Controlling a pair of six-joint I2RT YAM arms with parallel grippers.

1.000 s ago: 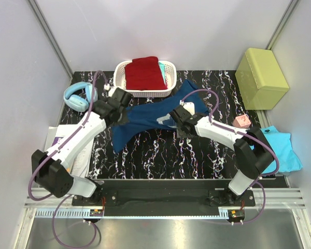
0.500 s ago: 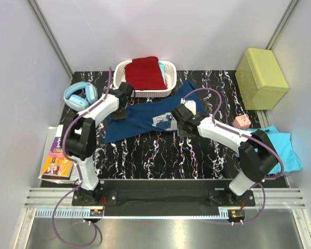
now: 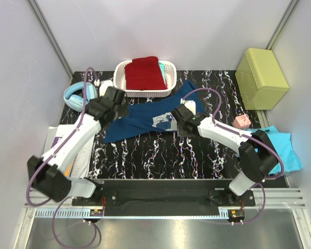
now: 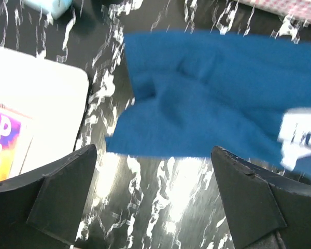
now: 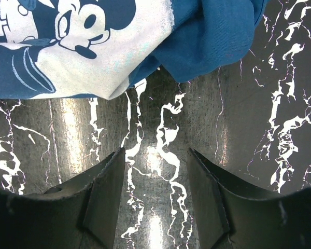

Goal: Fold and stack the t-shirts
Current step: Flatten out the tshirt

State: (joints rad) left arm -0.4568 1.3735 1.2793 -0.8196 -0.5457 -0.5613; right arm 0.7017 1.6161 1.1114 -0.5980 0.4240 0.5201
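Lying across the middle of the black marbled counter [image 3: 160, 150], the navy blue t-shirt [image 3: 145, 116] is seen stretched out between the two arms, with its white cartoon-mouse print turned up at its right part. The left tool [image 3: 115, 106] is held above the shirt's left end with its jaws spread wide, and nothing is gripped between them; in the left wrist view the cloth [image 4: 207, 114] lies flat below the gap. The right tool [image 3: 182, 123] is set just beside the printed edge, its jaws partly apart over bare counter, and no cloth is caught in them. A dark red t-shirt [image 3: 144, 73] is piled in the white basket [image 3: 168, 67] at the far edge. A turquoise t-shirt [image 3: 285, 150] is draped at the counter's right edge.
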